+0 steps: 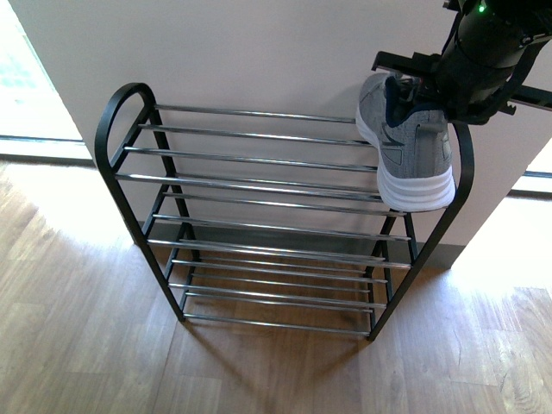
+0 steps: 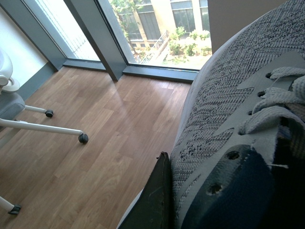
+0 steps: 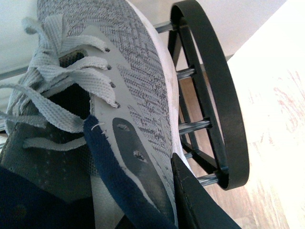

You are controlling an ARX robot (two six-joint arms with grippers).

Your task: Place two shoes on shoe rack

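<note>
Zero shoes sit released on the rack (image 1: 259, 185). At 2 o'clock in the front view, the right gripper (image 1: 424, 88) is clenched on a sneaker (image 1: 410, 151) at the top tier's end. Contact with the rods cannot be confirmed. Outside that view, the left gripper (image 2: 200, 205) grasps a second sneaker (image 2: 224, 109) above the floor (image 2: 95, 143). Judgement: both placements outstanding, the first near.

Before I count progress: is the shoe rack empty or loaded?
Empty: the shoe rack shows bare rods throughout. The right claw holds a grey sneaker at its top-right end; contact unclear.
</note>
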